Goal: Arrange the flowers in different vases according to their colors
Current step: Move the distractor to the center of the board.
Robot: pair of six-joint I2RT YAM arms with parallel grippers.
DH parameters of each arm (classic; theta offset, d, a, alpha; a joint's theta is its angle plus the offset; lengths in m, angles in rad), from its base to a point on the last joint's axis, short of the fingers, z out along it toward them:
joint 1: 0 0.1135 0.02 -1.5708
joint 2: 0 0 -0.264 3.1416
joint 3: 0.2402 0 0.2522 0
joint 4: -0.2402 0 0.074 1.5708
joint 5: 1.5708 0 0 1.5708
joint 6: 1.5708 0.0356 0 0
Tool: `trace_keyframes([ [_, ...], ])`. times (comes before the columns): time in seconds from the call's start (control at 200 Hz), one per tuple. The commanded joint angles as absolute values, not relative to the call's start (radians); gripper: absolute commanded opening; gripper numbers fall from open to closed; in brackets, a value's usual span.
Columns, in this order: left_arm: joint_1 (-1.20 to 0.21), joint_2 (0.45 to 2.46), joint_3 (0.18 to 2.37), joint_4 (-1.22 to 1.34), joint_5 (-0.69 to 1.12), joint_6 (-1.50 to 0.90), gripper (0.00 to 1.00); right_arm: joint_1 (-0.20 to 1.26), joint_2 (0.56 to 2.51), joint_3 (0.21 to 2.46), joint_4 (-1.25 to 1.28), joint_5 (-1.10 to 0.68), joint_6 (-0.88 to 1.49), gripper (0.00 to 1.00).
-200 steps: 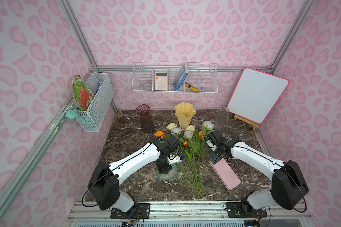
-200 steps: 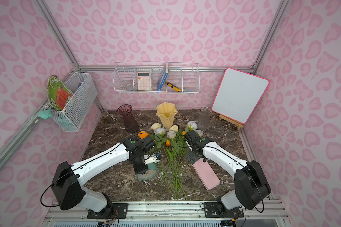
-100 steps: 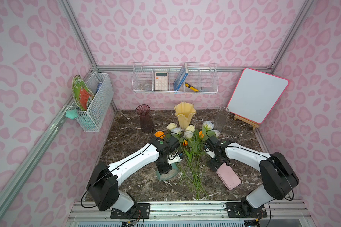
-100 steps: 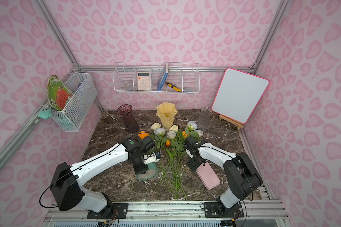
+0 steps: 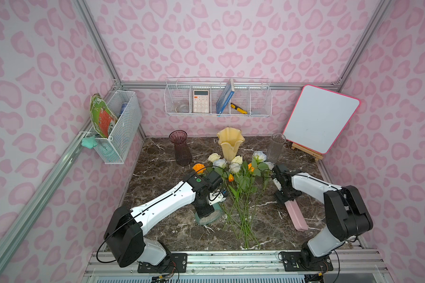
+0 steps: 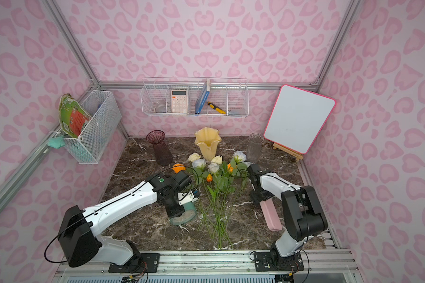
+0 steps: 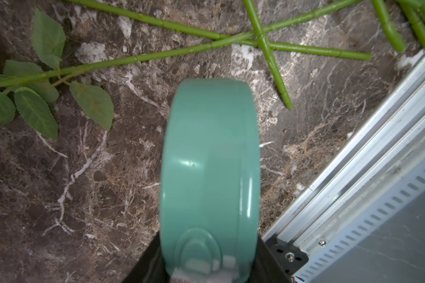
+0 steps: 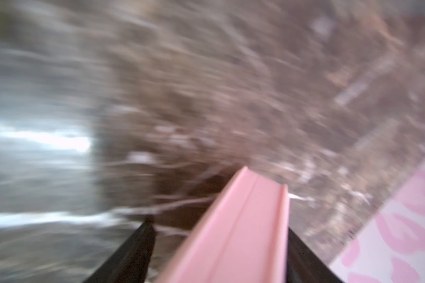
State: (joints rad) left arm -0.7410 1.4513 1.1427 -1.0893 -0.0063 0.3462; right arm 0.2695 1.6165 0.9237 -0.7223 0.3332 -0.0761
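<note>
Flowers [image 5: 241, 181]: lying bunched mid-table before the vases [image 5: 230, 144], none in one.
Right gripper [image 5: 286, 198]: jaws now narrowing astride the pink case [image 5: 296, 215], one not touching.
Left gripper [image 5: 206, 213]: clamping the teal disc [image 7: 210, 159].
Meaning: you are clearing clutter; sorting is waiting.

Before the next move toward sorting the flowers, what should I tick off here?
1. Purple vase, yellow vase, clear vase upright and empty: ok.
2. Flowers sorted: not ok, all lie loose in one pile.
3. Left gripper free: not ok, shut on teal round object.
4. Right gripper free: not ok, pink case between its jaws, gap beside one finger.
5. Right wrist view sharp: not ok, blurred.
</note>
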Motion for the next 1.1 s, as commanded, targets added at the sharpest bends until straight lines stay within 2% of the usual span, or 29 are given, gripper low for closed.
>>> trace_keyframes([
  [0.0, -0.738, 1.448, 1.131, -1.007, -0.137, 0.347, 0.18, 0.225, 1.594, 0.917, -0.699, 0.418, -0.081, 0.50],
  [0.03, -0.738, 1.445, 1.128, -1.007, -0.142, 0.345, 0.18, 0.214, 1.597, 0.921, -0.694, 0.438, -0.075, 0.25],
  [0.075, -0.738, 1.438, 1.127, -1.007, -0.151, 0.342, 0.17, 0.188, 1.600, 0.923, -0.677, 0.483, -0.062, 0.00],
  [0.26, -0.738, 1.413, 1.106, -0.991, -0.150, 0.341, 0.17, -0.015, 1.605, 1.022, -0.668, 0.589, -0.006, 0.00],
  [0.316, -0.738, 1.410, 1.106, -0.987, -0.154, 0.341, 0.17, -0.074, 1.612, 1.077, -0.692, 0.604, 0.024, 0.18],
  [0.361, -0.738, 1.408, 1.105, -0.987, -0.158, 0.341, 0.16, -0.098, 1.616, 1.105, -0.706, 0.628, 0.038, 0.44],
  [0.416, -0.736, 1.409, 1.102, -0.982, -0.171, 0.341, 0.15, -0.098, 1.608, 1.115, -0.705, 0.651, 0.044, 0.69],
  [0.436, -0.736, 1.410, 1.100, -0.981, -0.175, 0.342, 0.14, -0.093, 1.601, 1.113, -0.698, 0.663, 0.042, 0.82],
  [0.491, -0.733, 1.410, 1.095, -0.977, -0.186, 0.338, 0.13, -0.085, 1.581, 1.102, -0.677, 0.687, 0.037, 0.99],
  [0.666, -0.713, 1.404, 1.079, -0.978, -0.226, 0.325, 0.09, -0.058, 1.509, 1.148, -0.658, 0.677, 0.034, 1.00],
  [0.992, -0.560, 1.398, 1.137, -1.046, -0.311, 0.310, 0.01, 0.246, 1.456, 1.208, -0.644, 0.613, 0.095, 1.00],
  [1.097, -0.495, 1.386, 1.127, -1.037, -0.330, 0.307, 0.01, 0.300, 1.455, 1.196, -0.613, 0.596, 0.093, 1.00],
])
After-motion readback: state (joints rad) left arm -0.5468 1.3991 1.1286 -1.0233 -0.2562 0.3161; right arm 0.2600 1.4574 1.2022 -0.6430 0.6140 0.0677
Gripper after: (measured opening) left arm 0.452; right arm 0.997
